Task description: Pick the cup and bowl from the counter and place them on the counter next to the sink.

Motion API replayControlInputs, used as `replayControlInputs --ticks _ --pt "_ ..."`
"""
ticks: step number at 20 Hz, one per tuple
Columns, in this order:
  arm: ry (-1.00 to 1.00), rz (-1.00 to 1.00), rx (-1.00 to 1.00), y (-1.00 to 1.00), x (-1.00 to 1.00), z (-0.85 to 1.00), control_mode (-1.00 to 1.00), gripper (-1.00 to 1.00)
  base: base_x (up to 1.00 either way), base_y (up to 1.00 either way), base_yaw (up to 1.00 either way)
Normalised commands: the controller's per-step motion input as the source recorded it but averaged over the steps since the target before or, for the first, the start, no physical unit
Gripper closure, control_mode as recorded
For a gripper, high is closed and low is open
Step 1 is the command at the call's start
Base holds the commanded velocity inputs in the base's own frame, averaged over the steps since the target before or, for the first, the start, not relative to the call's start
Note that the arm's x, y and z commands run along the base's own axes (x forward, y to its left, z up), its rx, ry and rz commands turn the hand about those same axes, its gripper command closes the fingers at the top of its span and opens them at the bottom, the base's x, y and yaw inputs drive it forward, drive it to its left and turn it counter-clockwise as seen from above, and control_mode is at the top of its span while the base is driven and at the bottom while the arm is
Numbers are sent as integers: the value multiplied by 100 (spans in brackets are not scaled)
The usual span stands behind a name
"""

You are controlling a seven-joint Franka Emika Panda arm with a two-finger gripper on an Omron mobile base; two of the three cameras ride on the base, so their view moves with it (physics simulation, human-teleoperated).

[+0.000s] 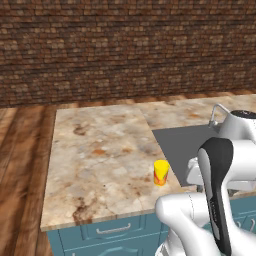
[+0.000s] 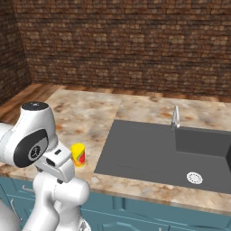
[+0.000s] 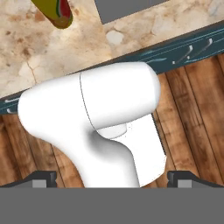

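Near the front edge of the counter (image 1: 95,150), the left base view has one cup (image 1: 161,172) standing upright just beside the left rim of the sink (image 1: 185,145), already where the task wants it by my reading. From the right base view the same single cup (image 2: 78,154) stands on the counter's front strip next to the one sink (image 2: 153,153) with its one faucet (image 2: 175,117), and I see no bowl, so I judge fetching it is what remains. Down the hand view the gripper (image 3: 112,179) has its tips spread wide with nothing between them, the cup (image 3: 54,11) standing at the top edge over the counter's front.
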Motion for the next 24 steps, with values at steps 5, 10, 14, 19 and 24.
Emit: replayControlInputs --ticks 5,10,14,19,24 --pt "0 0 0 0 0 0 100 -100 0 1 0" --pt "0 0 0 0 0 0 100 -100 -56 5 0" --pt "0 0 0 0 0 0 100 -100 -100 0 -9" --pt "0 0 0 0 0 0 100 -100 -90 -9 -17" --pt "0 0 0 0 0 0 100 -100 -14 -51 -45"
